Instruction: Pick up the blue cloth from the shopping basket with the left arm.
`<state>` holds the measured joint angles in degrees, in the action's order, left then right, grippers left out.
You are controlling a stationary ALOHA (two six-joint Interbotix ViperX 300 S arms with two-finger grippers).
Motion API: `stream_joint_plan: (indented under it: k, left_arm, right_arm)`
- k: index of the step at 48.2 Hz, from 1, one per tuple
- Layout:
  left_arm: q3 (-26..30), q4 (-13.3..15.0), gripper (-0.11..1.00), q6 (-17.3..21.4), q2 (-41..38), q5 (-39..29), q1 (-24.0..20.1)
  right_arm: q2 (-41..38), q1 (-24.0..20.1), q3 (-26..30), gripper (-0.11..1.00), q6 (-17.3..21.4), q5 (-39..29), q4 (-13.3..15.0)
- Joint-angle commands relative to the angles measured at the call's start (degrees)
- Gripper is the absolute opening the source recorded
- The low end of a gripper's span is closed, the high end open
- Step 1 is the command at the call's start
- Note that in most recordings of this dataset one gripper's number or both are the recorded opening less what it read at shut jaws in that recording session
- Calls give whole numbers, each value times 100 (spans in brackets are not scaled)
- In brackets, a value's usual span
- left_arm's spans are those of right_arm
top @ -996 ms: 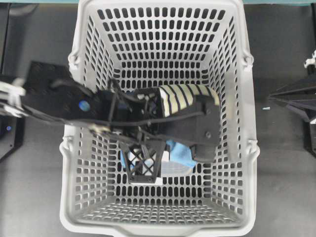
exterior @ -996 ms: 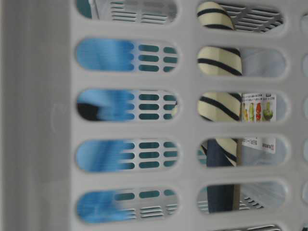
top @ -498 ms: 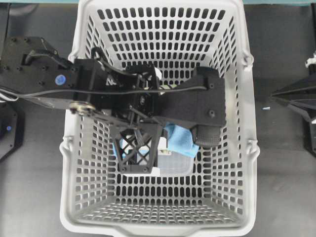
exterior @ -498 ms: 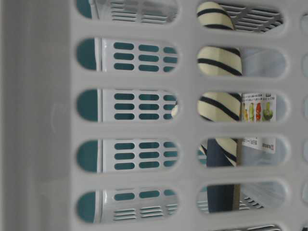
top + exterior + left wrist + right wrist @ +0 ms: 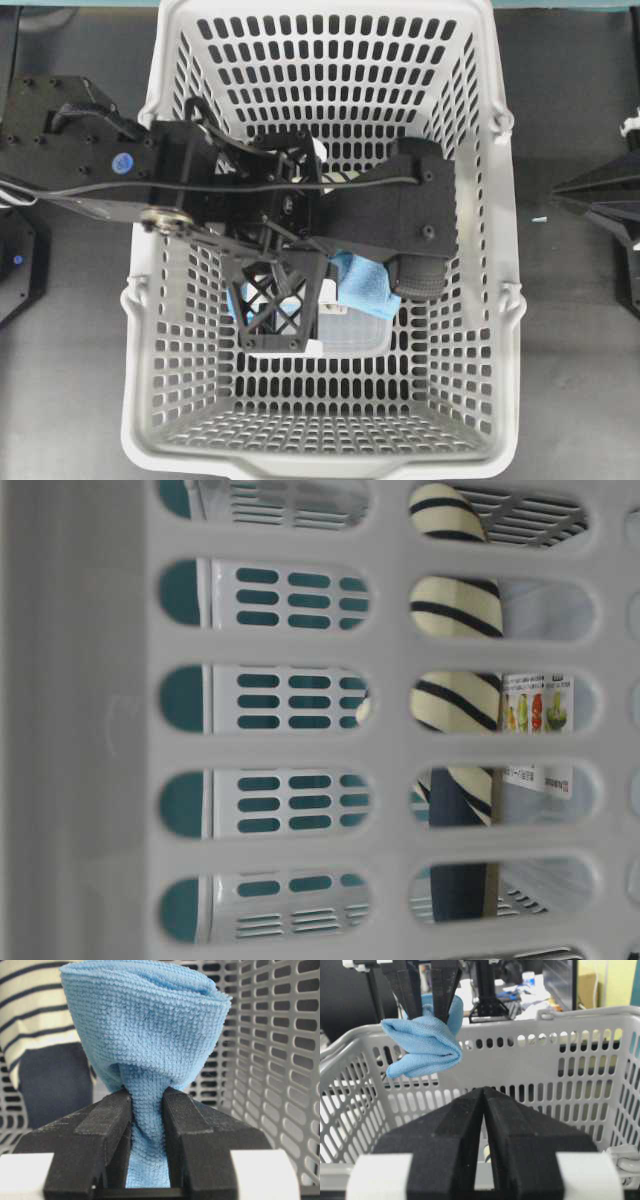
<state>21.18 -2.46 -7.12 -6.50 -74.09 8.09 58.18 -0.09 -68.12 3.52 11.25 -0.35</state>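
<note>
My left hand (image 5: 147, 1110) pinches the blue cloth (image 5: 145, 1025) above the shopping basket (image 5: 580, 1025) rim — a thin bunched fold could slip free.

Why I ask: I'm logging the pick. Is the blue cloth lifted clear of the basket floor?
Lifted. The left gripper pinches the blue cloth, which hangs bunched at about the height of the shopping basket's rim.
</note>
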Motion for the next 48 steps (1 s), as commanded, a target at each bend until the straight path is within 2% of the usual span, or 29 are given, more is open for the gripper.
stream_joint_plan:
  k: [1, 48]
  left_arm:
    - [149, -18, 17, 0, 123, 18, 9]
    - [105, -18, 17, -9, 132, 0, -35]
  right_arm:
    - [-26, -18, 44, 0, 18, 26, -18]
    - [35, -18, 35, 0, 9, 26, -18]
